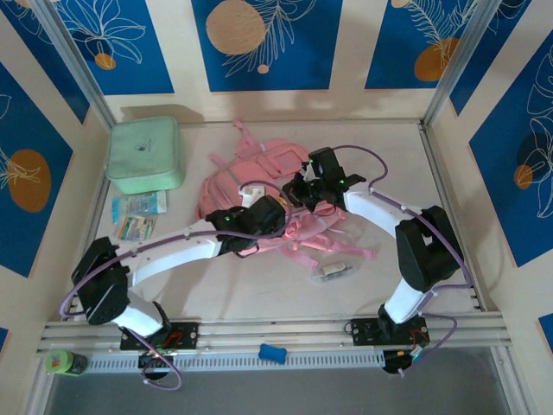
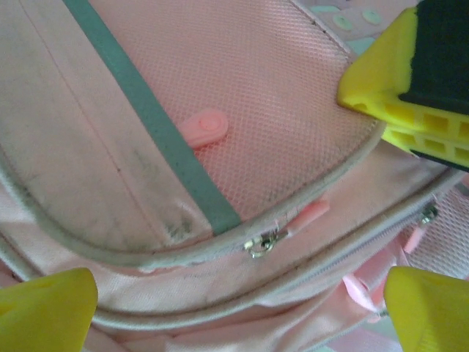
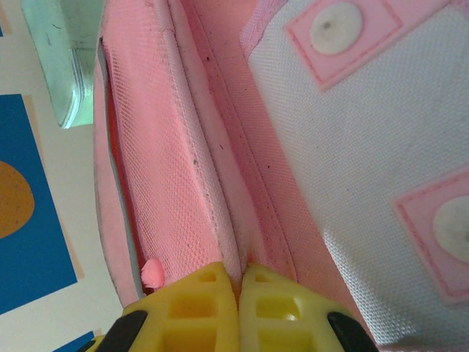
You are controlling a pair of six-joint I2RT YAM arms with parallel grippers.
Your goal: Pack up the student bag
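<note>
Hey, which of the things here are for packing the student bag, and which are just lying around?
For the job: student bag; likely to go in: mint green zip case, flat packets, clear-wrapped item.
Lying about: blue object on the front rail, green container at the near left corner.

A mint green case [image 1: 144,154] lies far left on the table [image 1: 259,294]. Flat packets [image 1: 138,205], perhaps cards, lie nearer.
</note>
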